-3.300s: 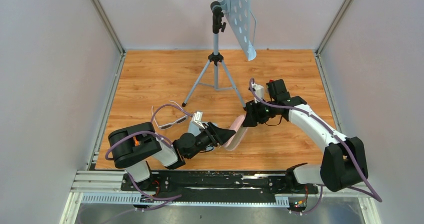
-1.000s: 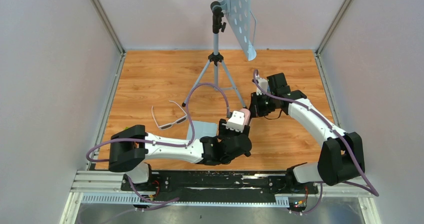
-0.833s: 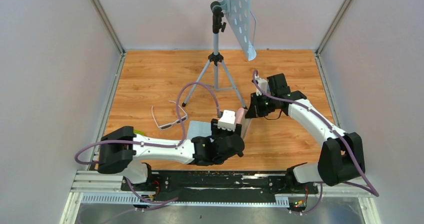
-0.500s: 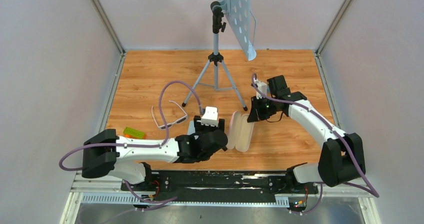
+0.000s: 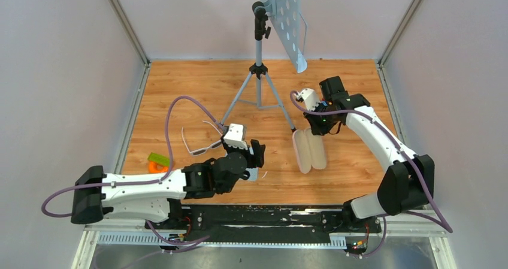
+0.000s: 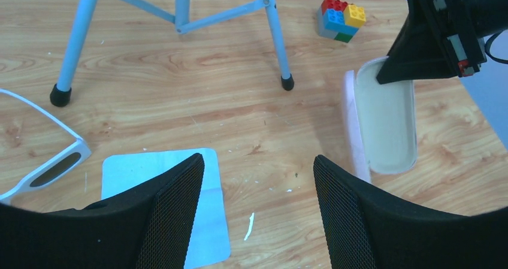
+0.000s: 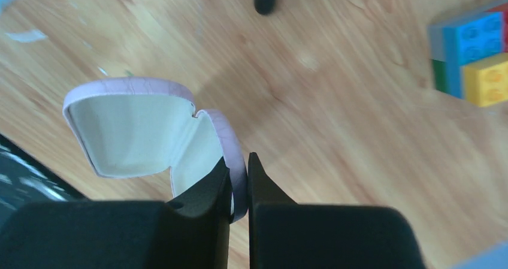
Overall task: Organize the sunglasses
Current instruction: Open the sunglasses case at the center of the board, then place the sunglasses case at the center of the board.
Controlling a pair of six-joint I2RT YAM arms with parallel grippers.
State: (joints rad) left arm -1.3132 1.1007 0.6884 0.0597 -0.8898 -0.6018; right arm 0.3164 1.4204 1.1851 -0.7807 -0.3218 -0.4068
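Your left tool (image 6: 257, 161) hangs spread and empty above the blue cloth (image 6: 132, 167). The white sunglasses (image 6: 54, 170) lie on the table (image 5: 180, 89) just beside that cloth. Your right tool (image 7: 239, 161) pinches the open pink case (image 7: 132, 131) by its rim.

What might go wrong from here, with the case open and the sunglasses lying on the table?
1. The right tool pinches only the thin rim of the open pink case; the grip may slip.
2. The sunglasses lie close beside the cloth, so the open left tool might drag the cloth along.
3. Their thin arm passes near the tripod foot and might snag there.
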